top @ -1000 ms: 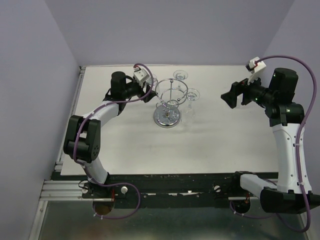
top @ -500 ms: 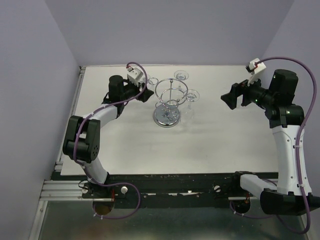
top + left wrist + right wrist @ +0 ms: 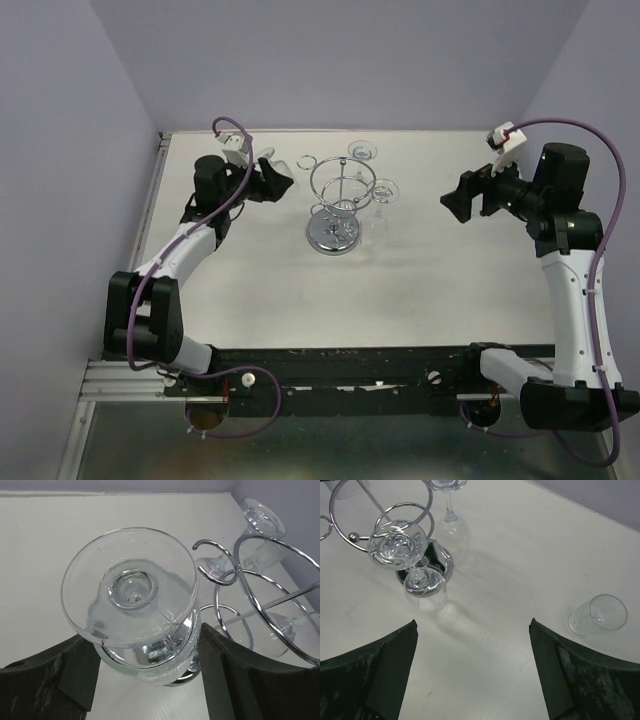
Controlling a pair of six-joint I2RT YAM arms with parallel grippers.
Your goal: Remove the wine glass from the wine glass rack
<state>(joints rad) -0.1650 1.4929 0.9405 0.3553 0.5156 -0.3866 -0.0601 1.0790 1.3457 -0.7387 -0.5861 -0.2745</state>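
In my overhead view the left hand (image 3: 277, 180) sits in the upper left of the bench (image 3: 250, 290), just left of the wine glass rack (image 3: 337, 200) with a gap between them. On the left wrist camera its 2 dark fingers (image 3: 45, 680) are closed around the bowl of the wine glass (image 3: 130, 600). The glass fills the middle of that frame with its round foot turned toward the lens. It is off the rack, and the nearest small loop (image 3: 215, 562), just right of the foot, is empty. The rack stands upright at upper centre of the overhead view, on its mirrored base. 2 hanging glasses (image 3: 385, 190) are on its right and far sides, hung upside down by their feet. On the right wrist camera they show at upper left, 1 with its bowl beside the base. The right hand (image 3: 452, 198) is at the upper right of the overhead view, well apart from the rack and turned toward it. Its fingers are spread wide and hold nothing. On its wrist camera a small glass (image 3: 597, 615) stands upright on the bench at middle right.
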